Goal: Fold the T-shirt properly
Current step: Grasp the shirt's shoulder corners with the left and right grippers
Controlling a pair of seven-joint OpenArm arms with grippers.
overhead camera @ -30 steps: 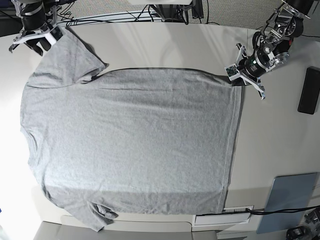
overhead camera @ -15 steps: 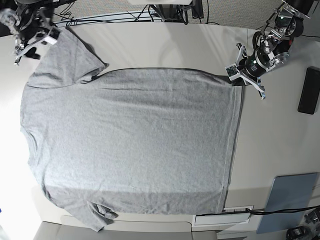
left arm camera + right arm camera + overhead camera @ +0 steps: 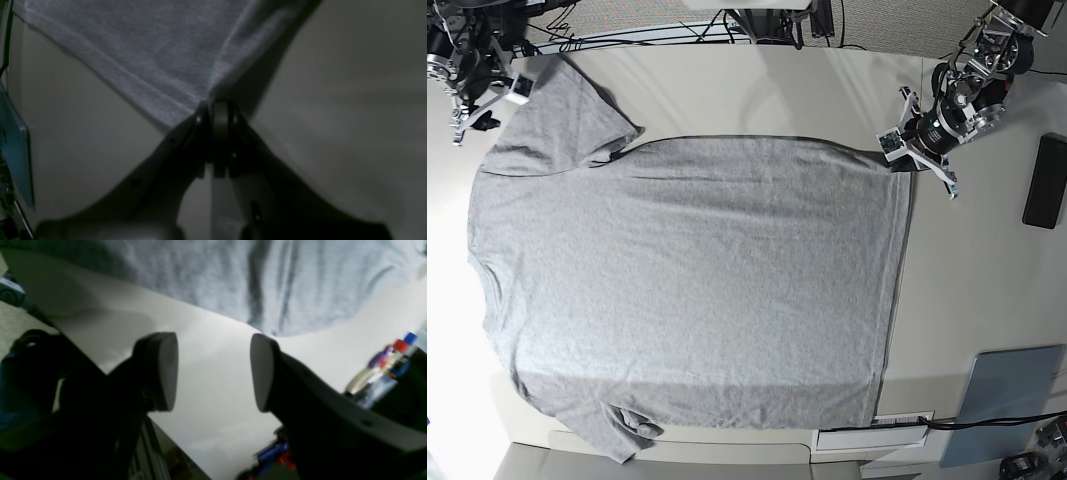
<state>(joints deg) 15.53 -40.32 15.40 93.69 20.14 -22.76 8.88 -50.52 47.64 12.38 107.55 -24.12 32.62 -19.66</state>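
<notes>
The light grey T-shirt (image 3: 687,280) lies spread flat on the table, neck to the left and hem to the right, plain side up. My left gripper (image 3: 907,158) is at the hem's far corner. In the left wrist view that gripper (image 3: 217,108) is shut on the corner of the T-shirt (image 3: 150,50), which rises slightly into the jaws. My right gripper (image 3: 487,105) hovers just off the far sleeve at the top left. Its fingers (image 3: 163,370) stand wide apart over bare table with nothing between them, and the T-shirt (image 3: 233,280) lies just beyond.
A black slab (image 3: 1044,182) lies at the right edge, with a blue-grey pad (image 3: 1007,395) below it. A white box (image 3: 872,435) sits at the near table edge. Cables run along the far edge. Coloured markers (image 3: 383,373) lie beside the right gripper.
My right gripper has opened wider and drawn back to the left, off the cloth. The left gripper has stayed put on the hem corner.
</notes>
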